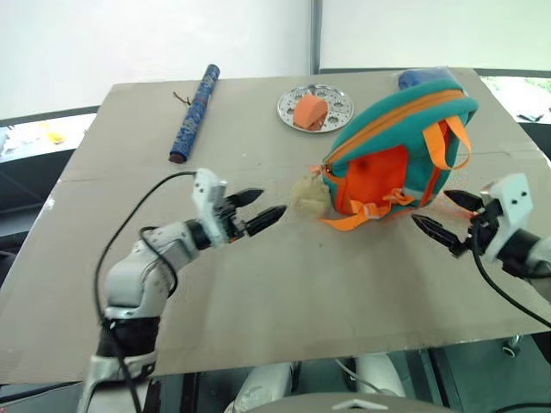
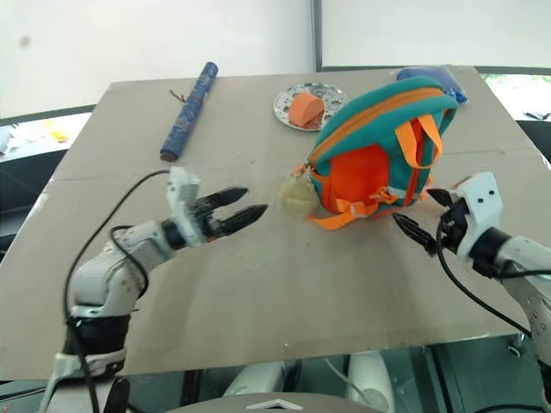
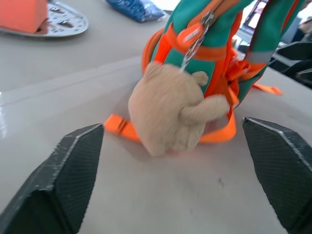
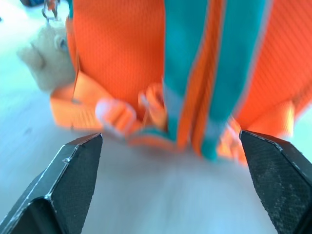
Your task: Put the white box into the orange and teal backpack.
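The orange and teal backpack point(image 1: 396, 146) stands upright on the grey table point(image 1: 284, 284), right of centre, its zip running along the teal top. A beige plush toy point(image 1: 308, 196) hangs from it and rests on the table at its left. My left gripper point(image 1: 271, 202) is open and empty, just left of the plush toy and pointing at it. My right gripper point(image 1: 430, 207) is open and empty too, close to the backpack's right side near its orange straps. The white box is out of view.
A patterned plate point(image 1: 337, 110) holding an orange block point(image 1: 309, 112) sits behind the backpack. A long blue patterned roll point(image 1: 194, 112) lies at the back left. A blue bag point(image 1: 417, 77) peeks out behind the backpack.
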Robot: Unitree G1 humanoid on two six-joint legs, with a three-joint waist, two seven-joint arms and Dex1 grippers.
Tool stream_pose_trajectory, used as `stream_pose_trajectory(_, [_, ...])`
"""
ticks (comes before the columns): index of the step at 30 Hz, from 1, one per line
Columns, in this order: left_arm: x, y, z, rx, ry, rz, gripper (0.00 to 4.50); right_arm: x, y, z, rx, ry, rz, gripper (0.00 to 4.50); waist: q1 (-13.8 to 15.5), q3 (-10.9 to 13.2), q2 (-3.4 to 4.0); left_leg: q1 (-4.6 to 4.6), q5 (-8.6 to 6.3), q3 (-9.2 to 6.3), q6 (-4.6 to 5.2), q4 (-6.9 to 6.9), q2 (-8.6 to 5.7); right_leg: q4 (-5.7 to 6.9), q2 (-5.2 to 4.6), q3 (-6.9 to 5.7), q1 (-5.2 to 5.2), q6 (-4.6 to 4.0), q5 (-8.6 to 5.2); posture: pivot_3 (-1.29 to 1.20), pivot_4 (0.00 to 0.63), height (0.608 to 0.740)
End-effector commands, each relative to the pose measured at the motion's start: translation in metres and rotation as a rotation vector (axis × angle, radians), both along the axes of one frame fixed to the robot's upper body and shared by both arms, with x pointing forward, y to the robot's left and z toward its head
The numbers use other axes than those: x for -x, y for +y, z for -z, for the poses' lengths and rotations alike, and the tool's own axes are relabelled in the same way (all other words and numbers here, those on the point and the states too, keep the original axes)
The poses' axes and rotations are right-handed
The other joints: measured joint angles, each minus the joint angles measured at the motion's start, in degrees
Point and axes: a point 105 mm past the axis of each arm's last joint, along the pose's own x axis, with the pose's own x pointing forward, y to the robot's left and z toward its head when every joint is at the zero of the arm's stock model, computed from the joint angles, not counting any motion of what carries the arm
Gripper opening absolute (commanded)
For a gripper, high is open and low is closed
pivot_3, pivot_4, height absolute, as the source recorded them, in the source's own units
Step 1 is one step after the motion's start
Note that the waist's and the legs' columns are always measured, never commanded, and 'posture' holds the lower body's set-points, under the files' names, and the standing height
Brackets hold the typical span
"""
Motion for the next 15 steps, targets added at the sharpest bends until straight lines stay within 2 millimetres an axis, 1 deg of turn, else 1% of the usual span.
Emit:
stream_pose_trajectory(1, [0.015,0.013,-0.004,-0.069,-0.052,-0.037,4.49,0.02,0.002,-0.011,0.03,-0.038,-0.058,4.5,0.0,0.0,0.01,0.07,0.0,0.02,0.0,0.0,0.02,0.02,0.02,0.03,0.05,0.0,0.0,0.0,0.15,0.733])
stream_pose_trajectory(3, [0.025,0.025,0.003,-0.128,-0.045,-0.059,4.49,0.03,-0.003,-0.007,0.06,-0.013,-0.055,4.5,-0.1,0.0,0.01,0.12,0.0,0.12,-0.01,-0.01,0.09,0.03,0.1,0.11,0.06,0.02,-0.02,0.0,0.15,0.733])
stream_pose_trajectory(6, [0.042,0.047,0.008,-0.189,-0.026,-0.095,4.49,0.042,-0.013,-0.002,0.09,0.025,-0.022,4.5,-0.1,0.0,0.01,0.17,-0.01,0.27,-0.02,-0.01,0.27,0.03,0.25,0.18,0.09,0.04,-0.03,0.0,0.15,0.733])
stream_pose_trajectory(8, [0.049,0.056,0.01,-0.216,-0.017,-0.107,4.49,0.048,-0.018,0.001,0.11,0.048,-0.015,4.5,-0.1,0.0,0.01,0.19,-0.01,0.39,-0.02,-0.02,0.36,0.01,0.34,0.24,0.08,0.04,-0.03,0.0,0.15,0.733])
stream_pose_trajectory(12, [0.059,0.064,0.013,-0.229,0.005,-0.107,4.49,0.058,-0.022,0.008,0.151,0.087,-0.026,4.5,0.1,0.0,0.0,0.19,-0.02,0.67,-0.02,-0.02,0.38,-0.01,0.36,0.26,0.09,0.05,-0.04,0.0,0.15,0.733])
stream_pose_trajectory(15, [0.066,0.067,0.017,-0.223,0.04,-0.108,4.49,0.058,-0.026,0.011,0.146,0.092,-0.011,4.5,0.1,0.0,0.0,0.19,-0.02,0.7,-0.01,-0.02,0.4,-0.03,0.36,0.28,0.09,0.04,-0.03,0.0,0.15,0.733])
